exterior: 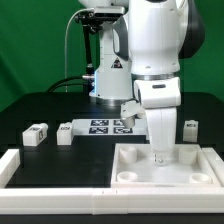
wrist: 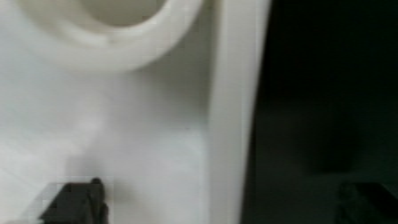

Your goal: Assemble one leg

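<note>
Exterior view: your gripper point(exterior: 160, 154) hangs low over the panel point(exterior: 140, 172), while the nearest leg point(exterior: 190, 128) sits just beyond it, toward the exterior view's right, apart from the hand. Wrist view: fingers point(wrist: 71, 203) spread wide, nothing held, straddling the panel's edge. No leg shows here, so rise and move to a leg before you close

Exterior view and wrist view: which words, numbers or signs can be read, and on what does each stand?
No text can be read in either view.
Marker board: black-and-white square tags, patterns only, no letters.
Leg at the exterior view's left: two such tags, too small to read.
Dark mark on the arm's column: too blurred to read.
</note>
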{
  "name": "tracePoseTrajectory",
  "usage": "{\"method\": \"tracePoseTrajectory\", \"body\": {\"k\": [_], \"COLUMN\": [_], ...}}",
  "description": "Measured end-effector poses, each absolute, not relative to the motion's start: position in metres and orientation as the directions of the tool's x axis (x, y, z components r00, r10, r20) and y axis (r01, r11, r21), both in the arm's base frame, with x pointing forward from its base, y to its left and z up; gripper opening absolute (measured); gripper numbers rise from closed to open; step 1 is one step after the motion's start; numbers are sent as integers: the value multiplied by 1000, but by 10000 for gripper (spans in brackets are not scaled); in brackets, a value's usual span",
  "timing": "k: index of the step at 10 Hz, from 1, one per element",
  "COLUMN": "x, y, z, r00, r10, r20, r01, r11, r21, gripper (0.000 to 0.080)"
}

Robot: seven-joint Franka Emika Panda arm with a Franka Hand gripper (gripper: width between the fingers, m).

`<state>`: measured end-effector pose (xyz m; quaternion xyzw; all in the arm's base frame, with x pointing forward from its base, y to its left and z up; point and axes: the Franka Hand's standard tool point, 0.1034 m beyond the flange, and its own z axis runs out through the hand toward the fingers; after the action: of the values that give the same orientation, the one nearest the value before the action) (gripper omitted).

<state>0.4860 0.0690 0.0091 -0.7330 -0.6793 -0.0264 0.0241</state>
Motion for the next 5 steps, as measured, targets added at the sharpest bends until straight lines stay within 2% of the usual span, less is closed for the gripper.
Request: {"method": "tracePoseTrajectory", "body": {"k": [4,5], "x": [441,439], "y": [89,90], "z": [55,58], "r00": [242,256], "r10": [969,965], "r20": [53,53], "r01": [970,966], "r11": [-244,-258], "r21": [27,30], "gripper": [649,649]}}
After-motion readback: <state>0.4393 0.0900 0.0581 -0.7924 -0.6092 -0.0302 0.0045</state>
